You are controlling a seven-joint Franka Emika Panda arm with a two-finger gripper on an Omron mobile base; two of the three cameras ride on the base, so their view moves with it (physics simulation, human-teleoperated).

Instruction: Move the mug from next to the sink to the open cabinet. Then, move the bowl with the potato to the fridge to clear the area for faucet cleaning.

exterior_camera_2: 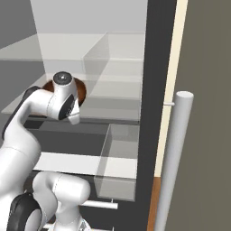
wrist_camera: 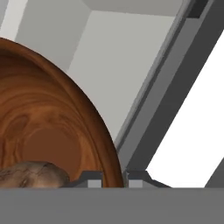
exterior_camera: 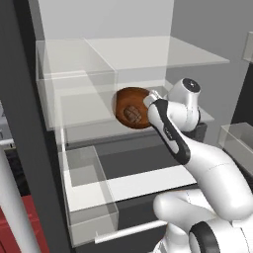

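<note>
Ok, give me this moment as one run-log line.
stage: bowl to fridge | claw: shut on bowl rim | potato: in bowl | bowl: tilted, at fridge glass shelf

The bowl (wrist_camera: 48,118) was reddish-brown with swirled wood grain. The potato (wrist_camera: 30,174) was dull brown with pale patches. The fridge (exterior_camera: 29,123) had a dark frame, pale grey interior and clear glass shelves (exterior_camera: 148,54).

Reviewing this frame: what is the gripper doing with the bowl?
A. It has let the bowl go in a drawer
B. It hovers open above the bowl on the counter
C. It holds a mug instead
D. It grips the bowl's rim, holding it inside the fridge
D: in the hand view the gripper straddles the rim of the bowl with the potato inside, among the shelves of the fridge.
</note>
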